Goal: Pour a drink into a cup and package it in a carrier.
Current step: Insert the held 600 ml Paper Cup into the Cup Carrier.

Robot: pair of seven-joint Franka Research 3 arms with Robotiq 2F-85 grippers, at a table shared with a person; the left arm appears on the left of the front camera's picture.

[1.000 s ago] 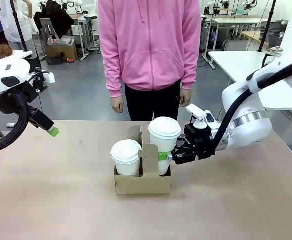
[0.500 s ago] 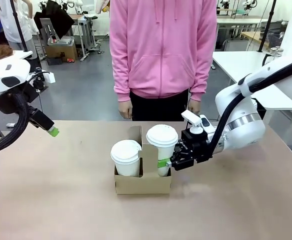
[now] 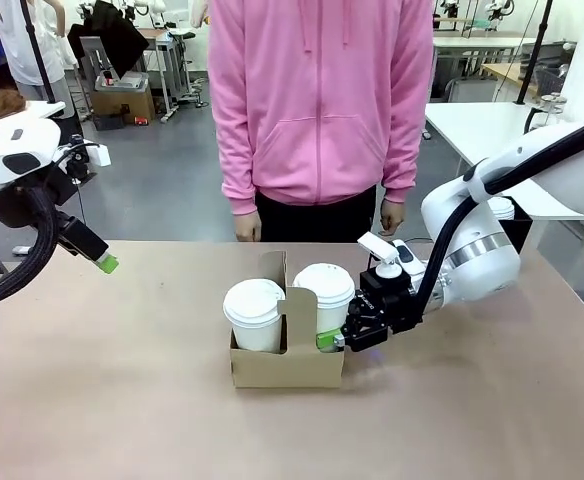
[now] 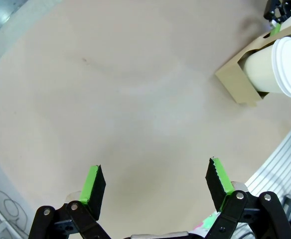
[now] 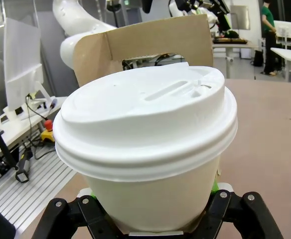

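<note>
Right end effector grips a white lidded cup seated in the brown carrier; left end effector gapes, released.

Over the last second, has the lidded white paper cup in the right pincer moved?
Yes. The lidded white paper cup held by the right pincer has sunk lower into the brown cardboard carrier, nearly level with its neighbour.

Two plain white lidded cups sit in a plain brown cardboard carrier on the pale tan table, the black grippers bear green pads, the person's hoodie is pink
</note>
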